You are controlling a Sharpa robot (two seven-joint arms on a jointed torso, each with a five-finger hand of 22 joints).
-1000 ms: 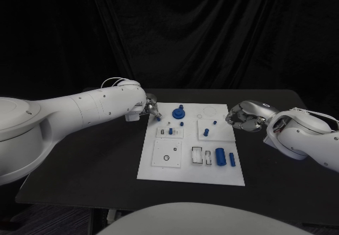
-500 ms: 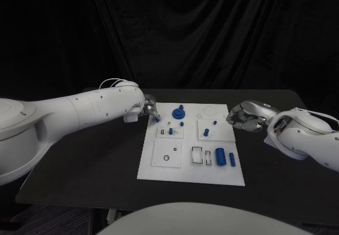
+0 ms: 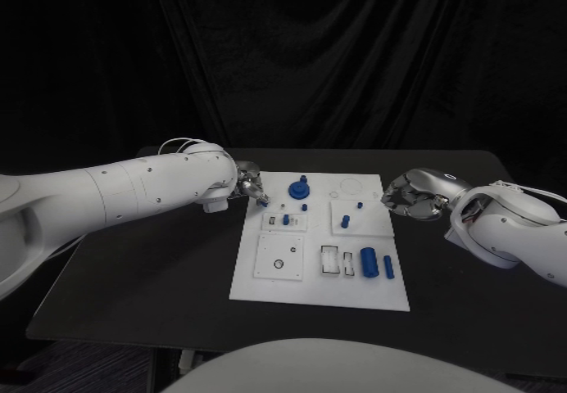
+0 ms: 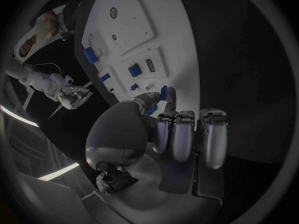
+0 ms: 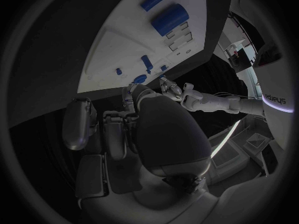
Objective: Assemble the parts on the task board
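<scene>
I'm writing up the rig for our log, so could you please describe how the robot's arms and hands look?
Both arms are thick, smooth, glossy white shells: the left arm and the right arm. Thin pale cables loop at each wrist. Each ends in a silver metallic many-fingered hand, the left hand and the right hand, with rounded palm housings and blocky grey finger segments. Dark lettering marks a white arm shell in the right wrist view.

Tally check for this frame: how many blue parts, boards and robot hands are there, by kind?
blue parts lying or standing on the task board, as far as the head view resolves: 8
blue part pinched in the fingers of the left hand: 1
task board: 1
hands (left hand, right hand): 2
Total: 12
</scene>
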